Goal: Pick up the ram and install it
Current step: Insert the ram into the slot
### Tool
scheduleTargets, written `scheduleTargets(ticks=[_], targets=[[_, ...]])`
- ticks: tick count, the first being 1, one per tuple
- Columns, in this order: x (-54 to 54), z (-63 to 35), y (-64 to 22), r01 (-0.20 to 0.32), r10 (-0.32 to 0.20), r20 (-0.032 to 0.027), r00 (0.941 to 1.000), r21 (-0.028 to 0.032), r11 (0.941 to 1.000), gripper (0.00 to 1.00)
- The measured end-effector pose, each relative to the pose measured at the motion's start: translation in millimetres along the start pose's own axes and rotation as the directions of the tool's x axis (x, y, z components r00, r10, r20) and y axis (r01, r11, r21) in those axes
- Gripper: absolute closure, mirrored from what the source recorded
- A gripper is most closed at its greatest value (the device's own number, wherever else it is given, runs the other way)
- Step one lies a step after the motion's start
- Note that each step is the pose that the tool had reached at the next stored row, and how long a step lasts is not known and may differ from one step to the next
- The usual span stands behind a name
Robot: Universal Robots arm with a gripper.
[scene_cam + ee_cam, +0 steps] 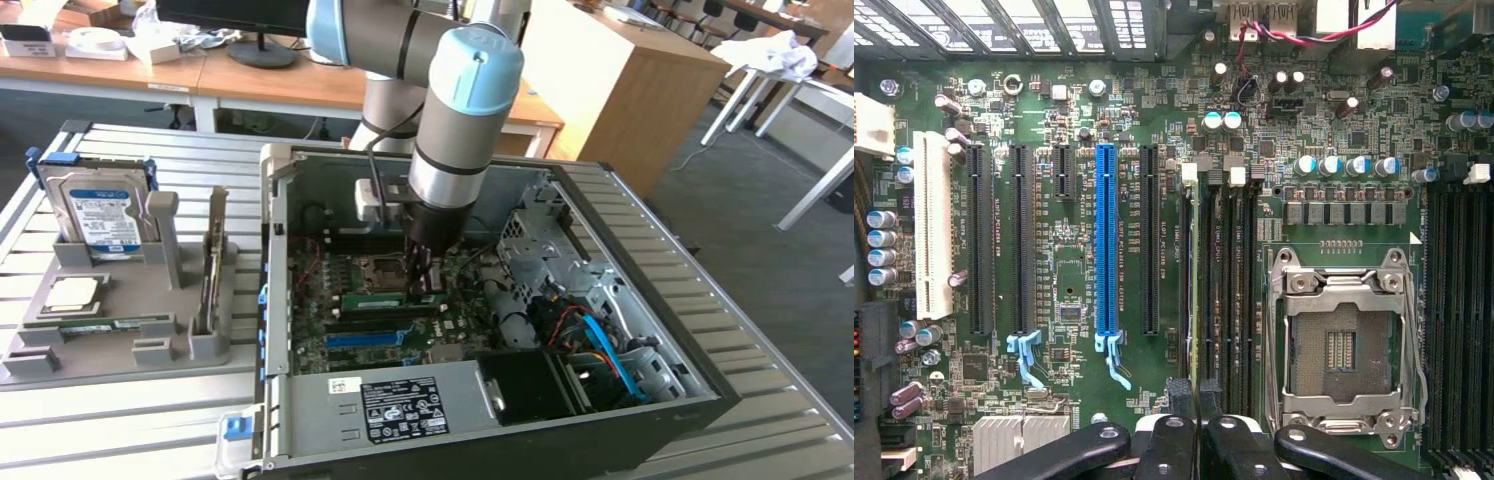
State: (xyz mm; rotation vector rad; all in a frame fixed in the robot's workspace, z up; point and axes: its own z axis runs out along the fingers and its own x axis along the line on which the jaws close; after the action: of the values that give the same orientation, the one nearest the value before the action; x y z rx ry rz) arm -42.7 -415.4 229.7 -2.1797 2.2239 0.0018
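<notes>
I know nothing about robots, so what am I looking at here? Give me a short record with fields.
setting: open computer case on a slatted metal table
arm: reaches into the case from above
gripper: shut on one end of the ram
ram: on edge in a memory slot, beside the empty CPU socket
grey tray, exterior view's left: hard drive, CPU chip, second memory stick, upright expansion card
</notes>
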Motion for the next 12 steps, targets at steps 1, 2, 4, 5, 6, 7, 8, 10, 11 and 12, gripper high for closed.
scheduleTargets(ticks=[1,2,4,5,6,7,8,10,11,12], targets=[[0.1,0.1,0.0,0.0,0.0,0.0001,1.0,0.0001,1.0,0.88],[0.1,0.1,0.0,0.0,0.0,0.0003,1.0,0.0001,1.0,0.88],[0.2,0.1,0.0,0.0,0.0,0.0002,1.0,0.0001,1.0,0.88],[0.2,0.0,0.0,0.0,0.0,0.0,1.0,0.0,1.0,0.88],[0.2,0.0,0.0,0.0,0.0,0.0001,1.0,0.0,1.0,0.88],[0.2,0.0,0.0,0.0,0.0,0.0001,1.0,0.0,1.0,0.88],[0.3,0.1,0.0,0.0,0.0,0.0,1.0,0.0,1.0,0.88],[0.3,1.0,0.0,0.0,0.0,0.0001,1.0,0.0,1.0,0.88],[0.3,1.1,0.0,0.0,0.0,-0.0001,1.0,-0.0001,1.0,0.88],[0.3,1.1,0.0,0.0,0.0,-0.0002,1.0,-0.0001,1.0,0.88]])
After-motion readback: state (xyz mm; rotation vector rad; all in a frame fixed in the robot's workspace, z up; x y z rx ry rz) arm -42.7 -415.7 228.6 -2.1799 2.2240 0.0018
